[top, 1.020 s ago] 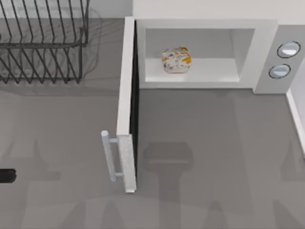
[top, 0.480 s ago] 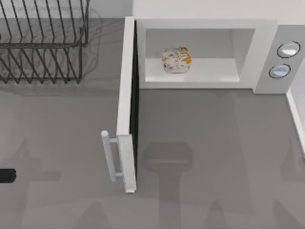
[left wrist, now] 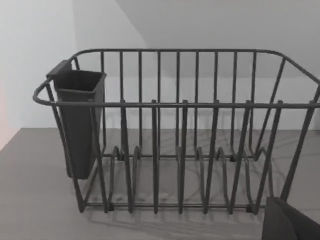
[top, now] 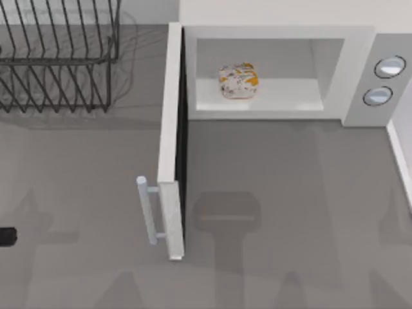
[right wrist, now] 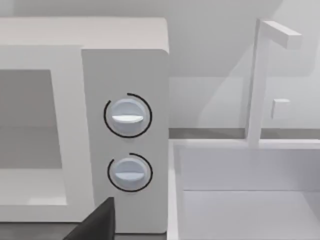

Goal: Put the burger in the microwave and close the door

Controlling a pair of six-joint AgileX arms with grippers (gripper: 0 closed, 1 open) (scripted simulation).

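The burger [top: 237, 81] sits inside the microwave [top: 277, 38], on the cavity floor towards its left; the door [top: 172, 138] stands wide open, swung out square to the front, bar handle [top: 146, 210] on its outer face; left arm [top: 6, 236] pokes in at the table's left edge, its grip impossible to judge, its wrist camera facing the black wire dish rack [left wrist: 180, 130] with its utensil cup [left wrist: 80, 120]; the right wrist camera faces the two dials [right wrist: 128, 116] and a white sink [right wrist: 245, 190]; right grip can't be told either.
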